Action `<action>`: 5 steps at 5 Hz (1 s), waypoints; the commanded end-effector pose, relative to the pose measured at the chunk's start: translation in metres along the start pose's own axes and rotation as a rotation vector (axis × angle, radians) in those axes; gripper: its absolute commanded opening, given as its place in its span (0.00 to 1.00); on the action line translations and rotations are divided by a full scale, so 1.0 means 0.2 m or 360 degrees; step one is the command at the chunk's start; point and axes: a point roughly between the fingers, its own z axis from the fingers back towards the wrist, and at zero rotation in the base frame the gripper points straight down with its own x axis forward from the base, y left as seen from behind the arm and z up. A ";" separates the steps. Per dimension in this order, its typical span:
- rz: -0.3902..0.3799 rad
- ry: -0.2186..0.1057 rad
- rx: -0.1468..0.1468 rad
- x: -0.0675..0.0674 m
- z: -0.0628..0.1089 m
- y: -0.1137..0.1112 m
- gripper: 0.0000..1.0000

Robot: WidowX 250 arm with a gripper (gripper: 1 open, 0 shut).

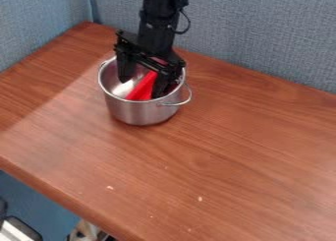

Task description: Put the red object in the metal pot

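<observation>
- The metal pot stands on the wooden table, toward its far left part, near the blue wall.
- The red object lies tilted inside the pot (one end low, leaning against the inner wall).
- The gripper points down over the pot's mouth, fingers spread wide, holding nothing.

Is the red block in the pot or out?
In: the red block lies slanted inside the pot, below its rim, between the open gripper.
</observation>
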 end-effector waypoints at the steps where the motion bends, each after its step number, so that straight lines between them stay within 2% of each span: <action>1: -0.0014 -0.0087 0.0028 0.02 0.08 0.00 1.00; 5: -0.0024 -0.0084 0.0010 0.05 0.06 -0.04 1.00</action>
